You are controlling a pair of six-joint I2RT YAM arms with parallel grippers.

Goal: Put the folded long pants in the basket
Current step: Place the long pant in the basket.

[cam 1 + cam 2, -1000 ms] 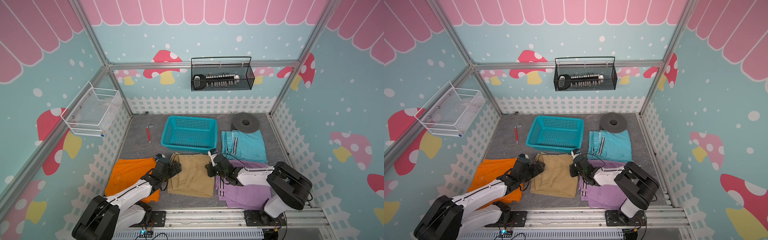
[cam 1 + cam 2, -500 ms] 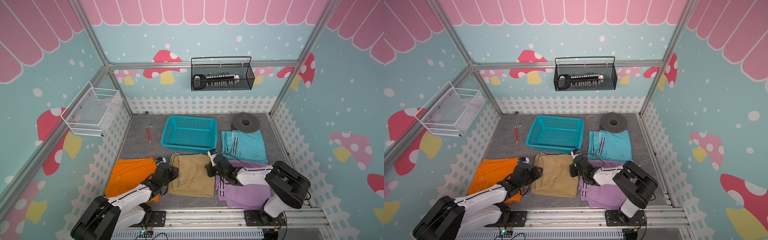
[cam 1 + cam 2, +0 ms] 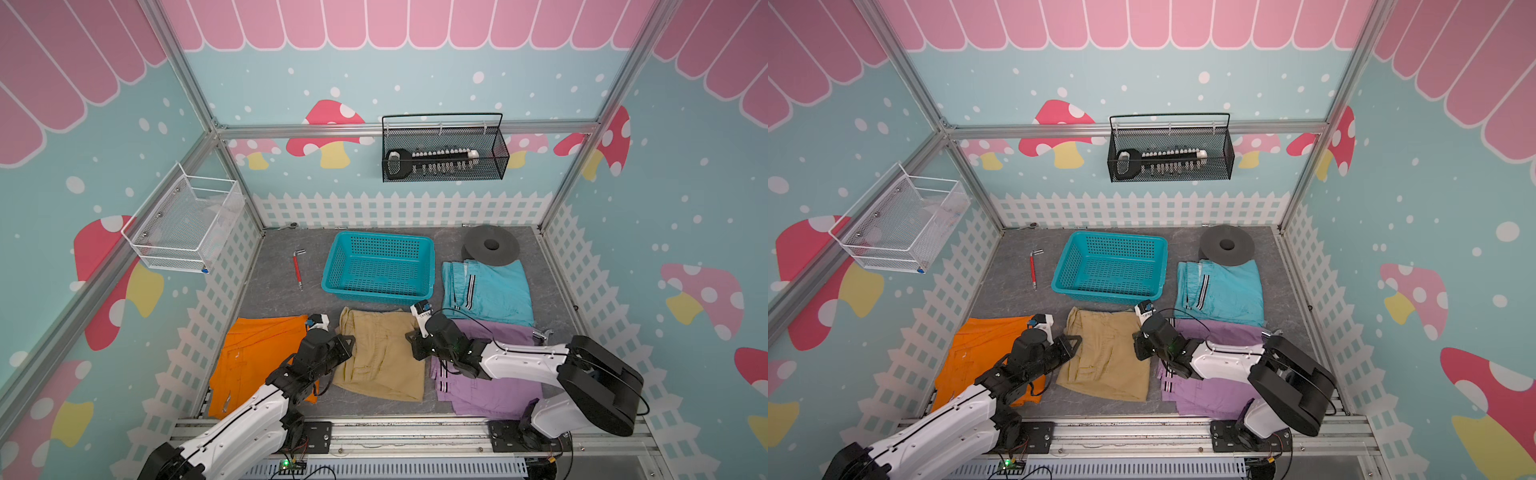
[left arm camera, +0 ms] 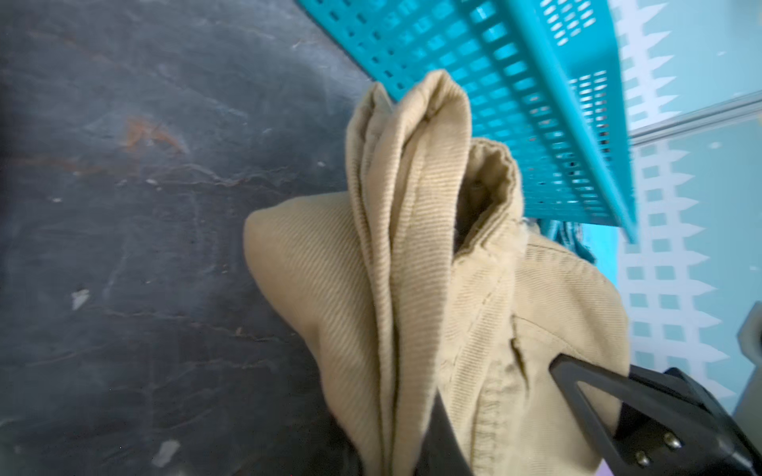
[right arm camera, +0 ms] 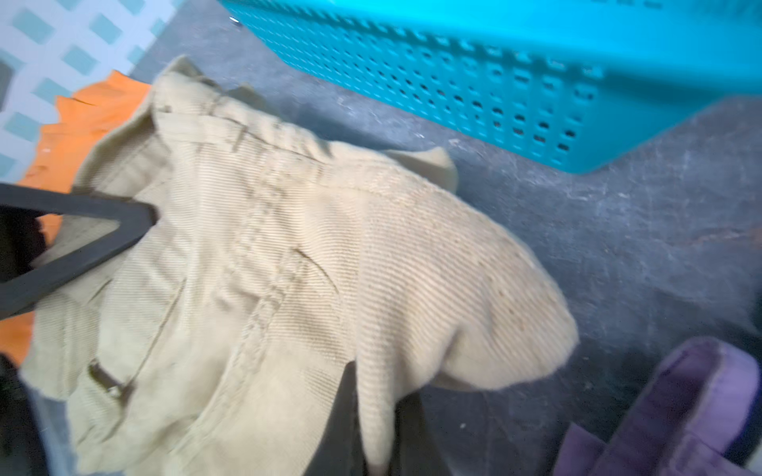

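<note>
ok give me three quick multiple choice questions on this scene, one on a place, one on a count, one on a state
1. What lies against the grey disc?
A the teal pants
B the orange pants
C the red-handled tool

2. How many pants are inside the turquoise basket?
A none
B one
C two

3. The right gripper is:
A open over the basket
B shut on the tan pants
C shut on the lilac pants

Answers:
1 A: the teal pants' far edge meets the disc in both top views.
2 A: the basket's slotted bottom shows bare.
3 B: the right wrist view shows tan cloth pinched in its jaws.
</note>
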